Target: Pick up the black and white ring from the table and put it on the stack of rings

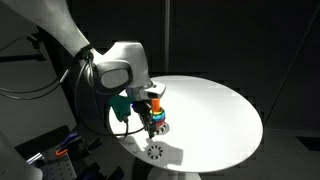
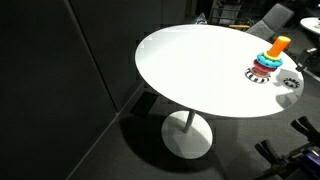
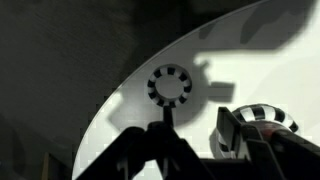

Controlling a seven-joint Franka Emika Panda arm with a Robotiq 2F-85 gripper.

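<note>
The black and white ring (image 3: 170, 85) lies flat on the white table (image 3: 240, 60), ahead of my gripper (image 3: 197, 120) in the wrist view. It also shows in both exterior views (image 1: 155, 152) (image 2: 290, 83), apart from the stack. The stack of rings (image 2: 268, 62) has an orange peg on top and a striped black and white base (image 3: 265, 118). My gripper (image 1: 143, 120) hovers above the table beside the stack (image 1: 157, 112). Its fingers are apart with nothing between them. The arm is out of view in one exterior view.
The round table's edge (image 1: 200, 166) curves close to the loose ring; beyond it is dark floor. The table stands on a white pedestal base (image 2: 187, 135). Chairs (image 2: 268, 20) stand behind the table.
</note>
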